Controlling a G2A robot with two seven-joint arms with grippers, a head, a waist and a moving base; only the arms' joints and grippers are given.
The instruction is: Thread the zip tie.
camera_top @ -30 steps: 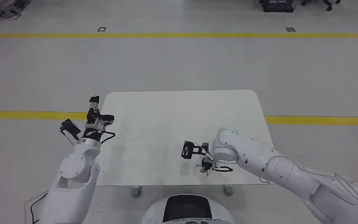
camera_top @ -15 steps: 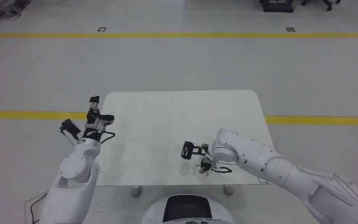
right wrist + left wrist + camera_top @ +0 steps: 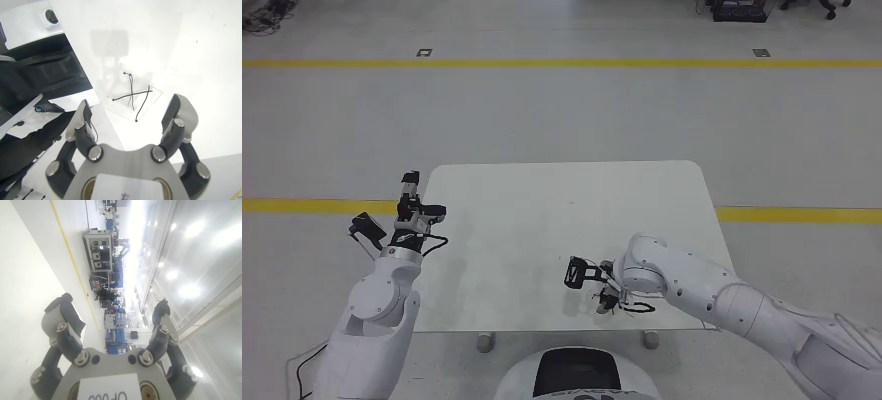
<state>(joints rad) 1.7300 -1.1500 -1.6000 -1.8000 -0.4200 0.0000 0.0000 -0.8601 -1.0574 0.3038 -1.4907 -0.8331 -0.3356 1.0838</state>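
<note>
Several black zip ties lie crossed on a clear flat tray close to the table's front edge. My right gripper hovers above them, open, with nothing between its ribbed pads. A thin black strand hangs beside one of its fingers. From above, the right gripper is over the front part of the white table. My left gripper is held up beside the table's left edge. It is open and empty and points out into the room.
The table edge runs just beside the tray, with floor and dark robot parts below it. A yellow line crosses the floor behind the table.
My right gripper has shifted slightly toward the table's front edge. The left arm has not moved.
</note>
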